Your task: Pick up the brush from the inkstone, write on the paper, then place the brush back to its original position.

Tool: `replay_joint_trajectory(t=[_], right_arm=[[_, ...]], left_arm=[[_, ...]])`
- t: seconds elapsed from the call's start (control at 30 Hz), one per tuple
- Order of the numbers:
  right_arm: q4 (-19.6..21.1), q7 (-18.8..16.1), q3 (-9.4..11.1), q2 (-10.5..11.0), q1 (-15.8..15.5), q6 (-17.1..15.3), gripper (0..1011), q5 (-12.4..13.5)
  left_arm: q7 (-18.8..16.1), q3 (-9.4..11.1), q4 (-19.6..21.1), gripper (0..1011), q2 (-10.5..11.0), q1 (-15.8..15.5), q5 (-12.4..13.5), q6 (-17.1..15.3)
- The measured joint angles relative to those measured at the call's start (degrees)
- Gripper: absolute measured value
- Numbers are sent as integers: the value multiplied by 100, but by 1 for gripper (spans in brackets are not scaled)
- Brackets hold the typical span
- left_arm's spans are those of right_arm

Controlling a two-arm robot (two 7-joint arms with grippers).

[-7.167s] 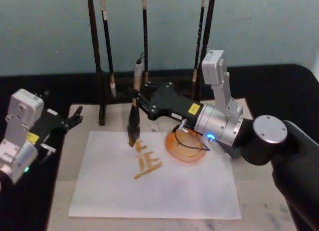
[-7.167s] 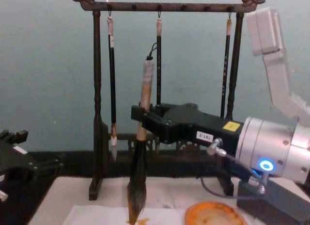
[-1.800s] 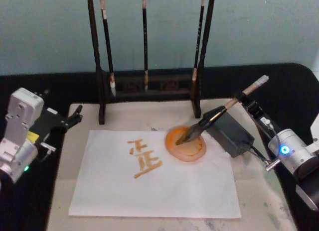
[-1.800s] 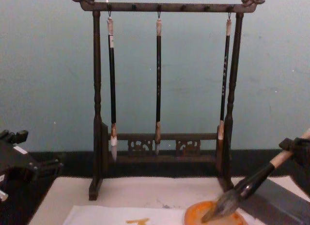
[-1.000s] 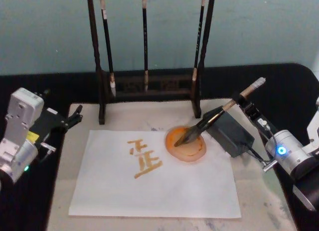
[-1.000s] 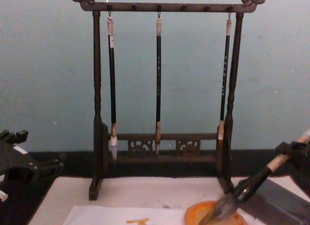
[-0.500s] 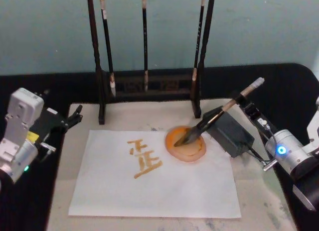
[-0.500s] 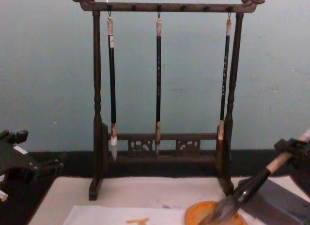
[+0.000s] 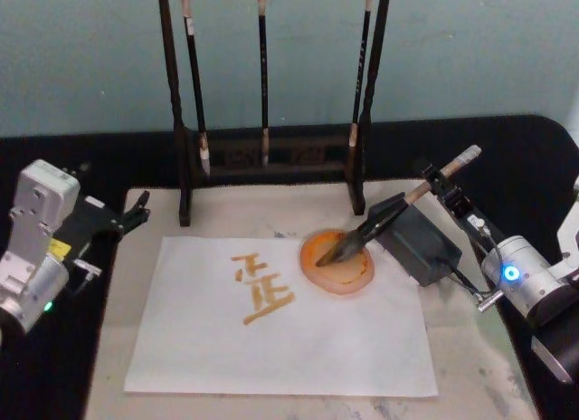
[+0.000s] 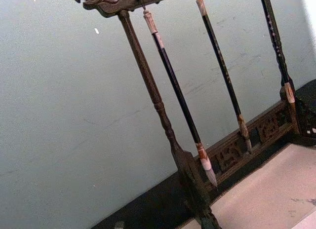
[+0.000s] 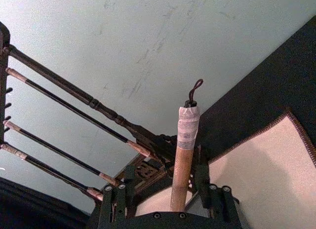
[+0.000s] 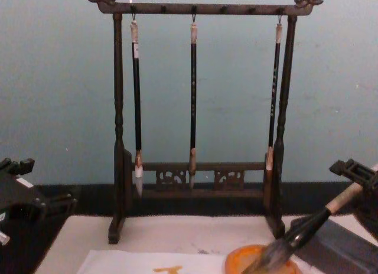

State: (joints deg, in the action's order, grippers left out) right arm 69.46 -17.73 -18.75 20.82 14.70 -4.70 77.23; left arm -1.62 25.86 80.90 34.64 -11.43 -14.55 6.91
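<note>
final step, returning the brush. the calligraphy brush [image 9: 391,214] lies slanted with its dark bristle head inside the orange inkstone [image 9: 337,262], its black collar propped on the near corner of the grey rectangular block [image 9: 414,242] just beside the inkstone, and its whitish end raised away from the inkstone toward my right gripper [image 9: 445,181]. the paper [image 9: 280,320] touches the inkstone on its left and already bears an orange written character [image 9: 261,287], so i judge the writing done and the placing nearly complete.

my right gripper sits at the upper handle, on the far side of the grey block from the inkstone. in the right wrist view the tan handle [image 11: 180,175] rises between my two fingers [image 11: 201,172], which stand wide apart, with a clear gap between the handle and the left-hand finger. in the chest view the bristles [image 12: 269,259] rest on the inkstone rim [image 12: 236,263].

the next move, as i judge it, calls for the fingers parted fully and a withdrawal along the handle's line, away from the inkstone, without nudging the brush off its prop or rolling it onto the paper.

my left gripper [image 9: 129,215] is parked well to the left of the inkstone, beyond the paper's edge, holding nothing, fingers apart.
</note>
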Motion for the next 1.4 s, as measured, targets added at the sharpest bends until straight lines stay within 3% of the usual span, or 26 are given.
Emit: replay_joint_trajectory(t=[0.3, 0.7, 1.17, 1.23, 1.3, 1.37, 1.4], right_arm=[[0, -2, 0, 0, 0, -5, 1000, 0], [49, 10, -28, 53, -37, 31, 1000, -8], [779, 361, 71, 341, -598, 281, 1000, -11], [885, 420, 66, 391, -668, 332, 1000, -77], [1066, 516, 27, 485, -767, 461, 1000, -306], [1215, 611, -34, 560, -817, 593, 1000, -625], [1297, 699, -94, 619, -829, 700, 1000, -915]], left_arm=[[0, 0, 0, 1010, 0, 0, 1, 0], [0, 0, 0, 1010, 0, 0, 1, 0], [0, 0, 0, 1010, 0, 0, 0, 0], [0, 0, 0, 1010, 0, 0, 0, 0], [0, 0, 0, 1010, 0, 0, 0, 0], [0, 0, 0, 1010, 0, 0, 0, 0], [0, 0, 0, 1010, 0, 0, 0, 0]])
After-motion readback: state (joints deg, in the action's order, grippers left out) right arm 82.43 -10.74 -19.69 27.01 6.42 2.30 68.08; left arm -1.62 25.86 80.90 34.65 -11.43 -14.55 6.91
